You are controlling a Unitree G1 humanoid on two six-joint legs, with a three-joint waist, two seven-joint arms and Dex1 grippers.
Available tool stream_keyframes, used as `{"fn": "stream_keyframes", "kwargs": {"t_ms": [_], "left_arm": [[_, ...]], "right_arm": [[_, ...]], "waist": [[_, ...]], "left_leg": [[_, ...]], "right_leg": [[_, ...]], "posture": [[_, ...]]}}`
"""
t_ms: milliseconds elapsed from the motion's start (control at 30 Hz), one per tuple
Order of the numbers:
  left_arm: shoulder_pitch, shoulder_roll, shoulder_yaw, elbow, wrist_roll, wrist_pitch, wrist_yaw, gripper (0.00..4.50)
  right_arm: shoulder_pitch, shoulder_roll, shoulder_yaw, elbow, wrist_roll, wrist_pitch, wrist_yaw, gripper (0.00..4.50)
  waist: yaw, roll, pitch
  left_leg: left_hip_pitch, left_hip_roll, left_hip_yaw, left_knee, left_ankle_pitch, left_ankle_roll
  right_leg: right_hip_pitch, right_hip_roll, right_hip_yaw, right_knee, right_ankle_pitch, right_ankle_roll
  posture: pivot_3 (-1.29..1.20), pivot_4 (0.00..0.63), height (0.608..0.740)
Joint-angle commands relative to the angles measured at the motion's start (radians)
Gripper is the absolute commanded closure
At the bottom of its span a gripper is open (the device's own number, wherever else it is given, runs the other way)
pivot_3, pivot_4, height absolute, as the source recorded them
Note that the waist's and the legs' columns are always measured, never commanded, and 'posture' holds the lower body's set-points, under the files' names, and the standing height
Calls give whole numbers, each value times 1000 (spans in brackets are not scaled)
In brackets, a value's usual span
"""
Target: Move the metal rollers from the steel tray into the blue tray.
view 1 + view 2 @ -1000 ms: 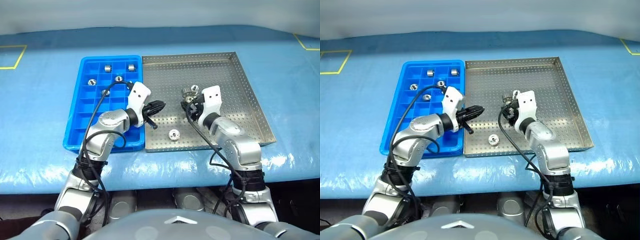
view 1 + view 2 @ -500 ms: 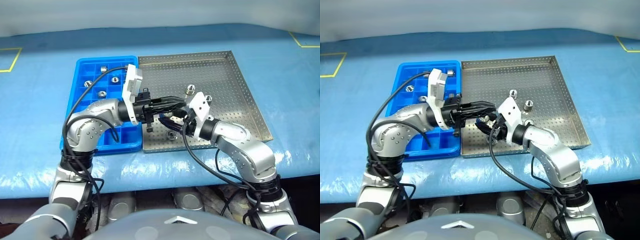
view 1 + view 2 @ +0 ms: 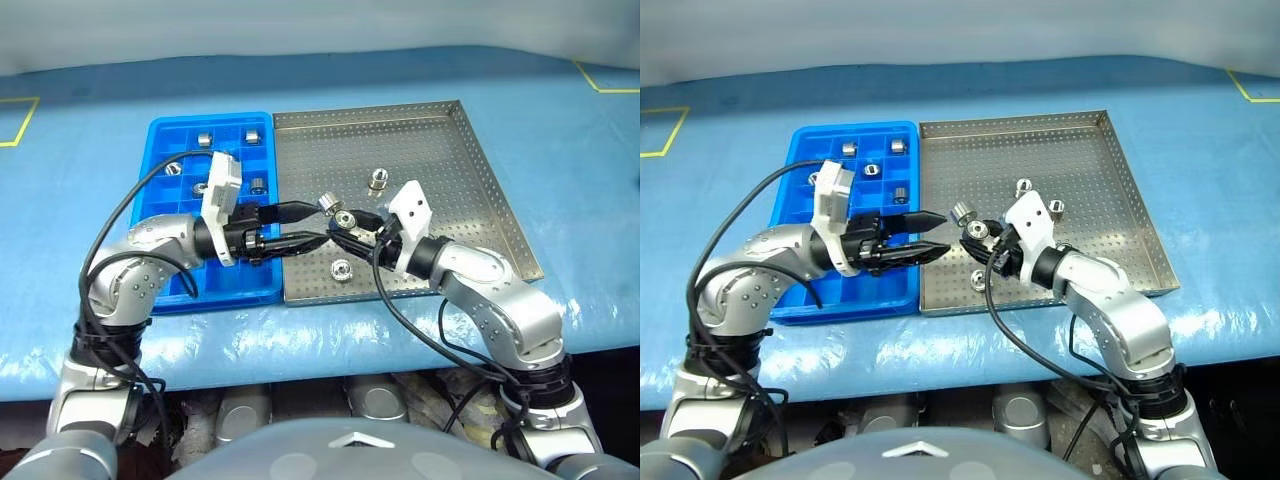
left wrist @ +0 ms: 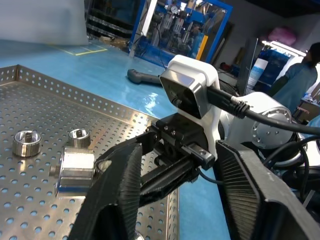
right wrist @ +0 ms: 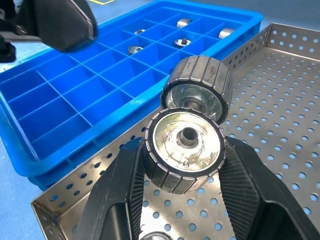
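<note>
Blue sheeting covers the table under the steel tray (image 3: 500,200) and blue tray (image 3: 175,285). Right gripper (image 5: 182,150) pinches two stacked metal rollers (image 3: 970,222) above the steel tray, tilted at different angles, the spread left gripper (image 3: 930,235) just beside them, seemingly for a handover.

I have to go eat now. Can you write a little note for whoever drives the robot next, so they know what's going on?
Left gripper: open, holding nothing, tips facing the right gripper over the steel tray's left side.
Right gripper: shut on a roller; a second roller sits against it, grip unclear.
Done: six rollers are in the blue tray's far compartments.
Left: get the held pair into the blue tray, probably by handing them to the left gripper, then move the three loose rollers out of the steel tray.
</note>
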Motion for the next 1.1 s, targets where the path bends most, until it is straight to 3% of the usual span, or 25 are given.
{"fn": "stream_keyframes", "kwargs": {"t_ms": [33,267,667,967,1100], "left_arm": [[-13,23,-4,-6,18,-29,-18,570],[-25,-37,-5,65,25,-44,17,570],[-31,-125,99,125,-80,-6,76,570],[-18,-106,10,135,-3,5,83,570],[-17,-117,10,139,5,-7,93,1767]], "right_arm": [[-11,10,-34,-57,62,-35,37,2705],[-11,11,-43,-122,152,-42,89,2705],[-1,-25,-3,-139,140,-33,82,2705],[-14,-25,5,-140,141,-39,69,2705],[-15,-23,6,-133,133,-40,55,2705]], "waist": [[1,0,0],[3,0,0],[2,0,0],[2,0,0],[1,0,0]], "left_leg": [[0,0,0,0,0,0],[0,0,0,0,0,0],[0,0,0,0,0,0],[0,0,0,0,0,0],[0,0,0,0,0,0]], "right_leg": [[0,0,0,0,0,0],[0,0,0,0,0,0],[0,0,0,0,0,0],[0,0,0,0,0,0],[0,0,0,0,0,0]], "posture": [[-132,150,740],[-139,150,740],[-141,150,740],[-140,150,740],[-140,150,740]]}}
